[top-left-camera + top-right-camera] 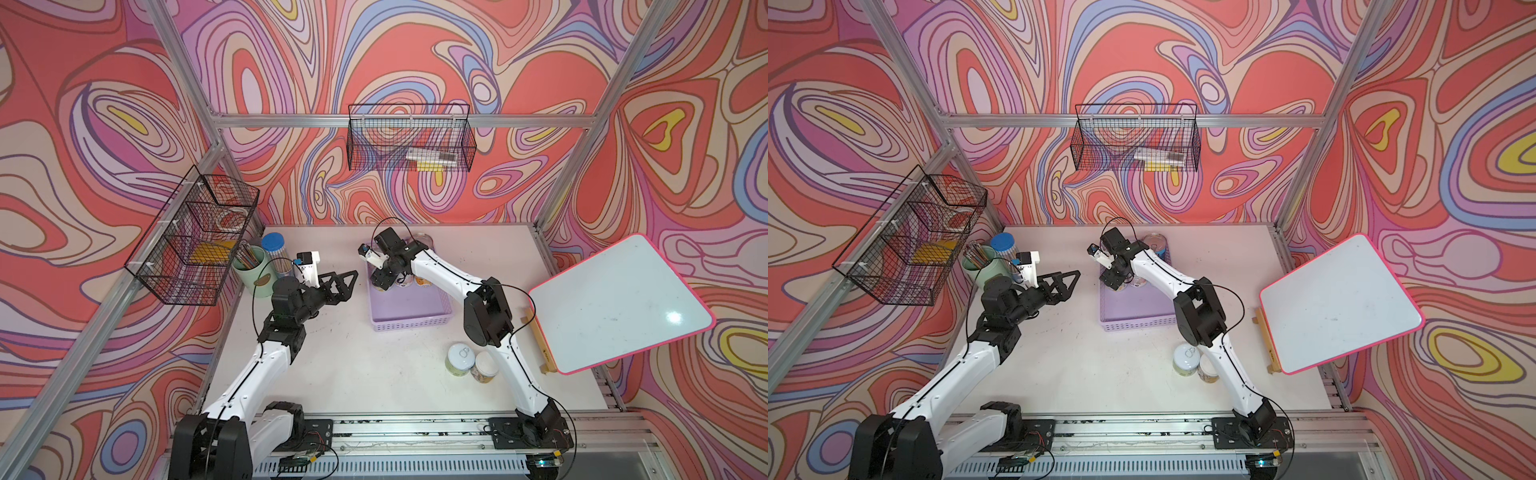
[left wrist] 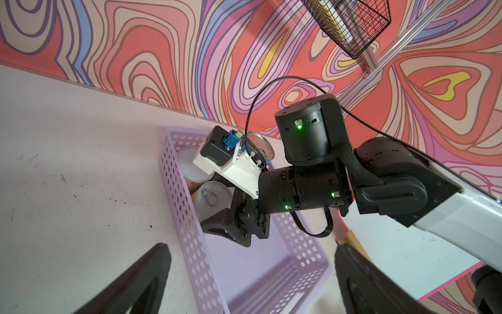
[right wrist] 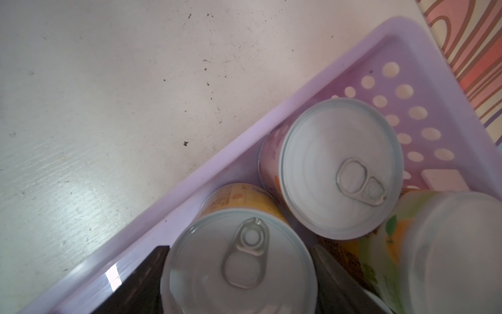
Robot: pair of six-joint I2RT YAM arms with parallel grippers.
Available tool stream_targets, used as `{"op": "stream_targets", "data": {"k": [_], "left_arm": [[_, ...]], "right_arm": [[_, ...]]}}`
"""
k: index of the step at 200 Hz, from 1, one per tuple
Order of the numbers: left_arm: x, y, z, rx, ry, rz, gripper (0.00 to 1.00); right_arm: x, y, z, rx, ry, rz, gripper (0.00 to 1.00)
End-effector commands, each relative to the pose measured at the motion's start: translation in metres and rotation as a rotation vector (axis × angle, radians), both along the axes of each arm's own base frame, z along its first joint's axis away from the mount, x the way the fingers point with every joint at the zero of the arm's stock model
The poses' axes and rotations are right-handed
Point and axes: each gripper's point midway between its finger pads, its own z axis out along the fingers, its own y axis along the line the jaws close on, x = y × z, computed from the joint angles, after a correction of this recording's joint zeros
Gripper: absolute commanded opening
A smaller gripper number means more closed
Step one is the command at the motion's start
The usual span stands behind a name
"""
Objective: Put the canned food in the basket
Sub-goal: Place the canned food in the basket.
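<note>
The lilac basket (image 1: 411,326) (image 1: 1138,324) lies at mid-table. My right gripper (image 1: 384,280) (image 1: 1115,280) reaches down into its far left corner, shut on a yellow-labelled can (image 3: 239,266) with a black finger on either side of it. Two more cans stand beside it in the basket: a pink-labelled one (image 3: 339,165) and a green-and-orange one (image 3: 456,258). A taller silver-topped can (image 1: 422,240) stands in the far right corner of the basket. A green can (image 1: 461,359) and a pastel can (image 1: 487,368) stand at the front right. My left gripper (image 1: 351,286) (image 2: 251,252) hangs open and empty, left of the basket.
A mint cup of pencils (image 1: 254,270) and a blue-lidded jar (image 1: 274,249) stand at the back left. A pink-edged whiteboard (image 1: 619,303) leans at the right edge. Black wire baskets hang on the left frame (image 1: 195,241) and the back wall (image 1: 409,137).
</note>
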Motion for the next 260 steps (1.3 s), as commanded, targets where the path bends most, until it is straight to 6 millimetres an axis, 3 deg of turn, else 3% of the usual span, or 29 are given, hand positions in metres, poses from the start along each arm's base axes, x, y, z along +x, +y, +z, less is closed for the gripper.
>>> {"op": "stream_targets", "data": {"k": [1,40,70,148,201,226,240,243,260], "left_arm": [[-0.003,0.003,0.0,0.015,0.001,0.004,0.99],[-0.007,0.004,-0.003,0.029,0.016,0.008,0.99],[-0.01,0.004,-0.004,0.04,0.019,0.004,0.99],[-0.027,0.003,-0.007,0.079,0.025,0.005,0.99],[-0.044,-0.017,-0.01,0.153,0.006,-0.042,0.99],[-0.05,-0.031,-0.013,0.176,0.0,-0.082,0.99],[-0.054,-0.039,-0.015,0.185,-0.003,-0.105,0.99],[-0.055,-0.04,-0.015,0.186,-0.004,-0.11,0.99],[-0.059,-0.051,-0.013,0.196,-0.028,-0.138,0.99]], "right_arm": [[0.023,0.003,0.011,0.019,-0.086,-0.039,0.79],[0.022,0.006,0.019,0.041,-0.08,-0.034,0.89],[0.016,0.008,0.03,0.07,-0.068,-0.027,0.92],[-0.012,0.004,0.092,0.227,-0.079,-0.044,0.92],[-0.041,-0.028,0.124,0.34,-0.115,-0.181,0.93],[-0.057,-0.048,0.129,0.386,-0.104,-0.281,0.93],[-0.066,-0.06,0.121,0.395,-0.078,-0.344,0.94],[-0.07,-0.064,0.13,0.413,-0.086,-0.357,0.95],[-0.082,-0.077,0.13,0.463,-0.073,-0.424,0.98]]}}
